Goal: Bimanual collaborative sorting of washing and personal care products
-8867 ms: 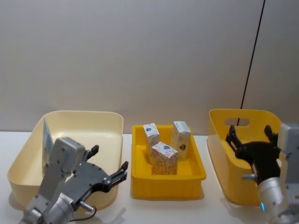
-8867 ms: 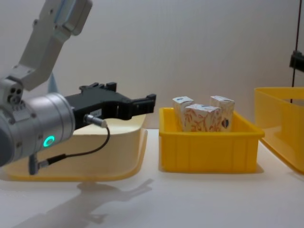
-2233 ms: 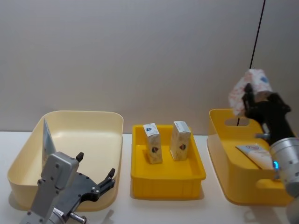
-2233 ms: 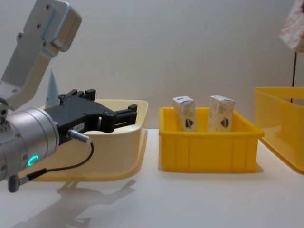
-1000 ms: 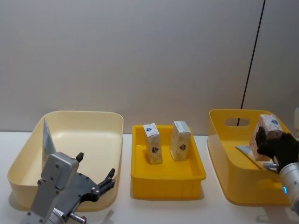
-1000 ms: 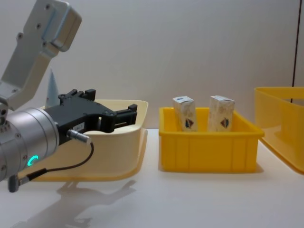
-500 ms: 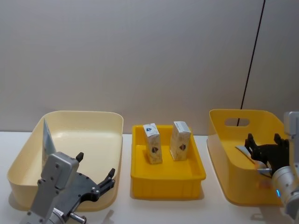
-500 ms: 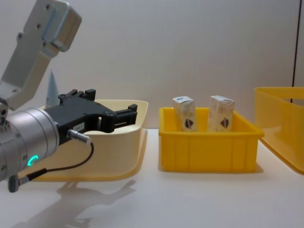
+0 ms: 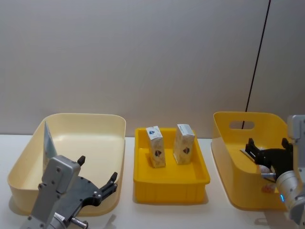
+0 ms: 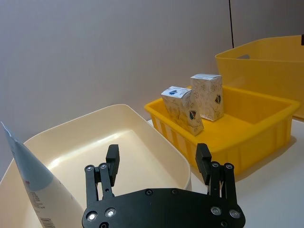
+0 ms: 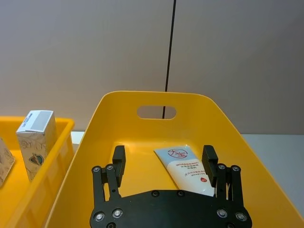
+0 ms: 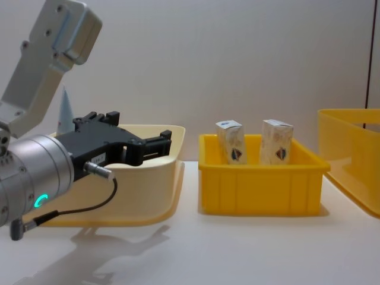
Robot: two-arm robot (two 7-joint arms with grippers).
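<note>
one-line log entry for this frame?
right gripper: jaws open, over right yellow bin | left gripper: open, by cream bin | two cartons in middle tray

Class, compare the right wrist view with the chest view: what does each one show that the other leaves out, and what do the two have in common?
Right wrist view alone: the right gripper, open, above the inside of the right-hand yellow bin, where a white tube with a red logo lies on the floor.

Chest view alone: the left gripper, open, in front of the cream bin, with the tip of a light-blue tube rising behind the arm.

Both: the middle yellow tray holding patterned cartons, and the right-hand yellow bin.
</note>
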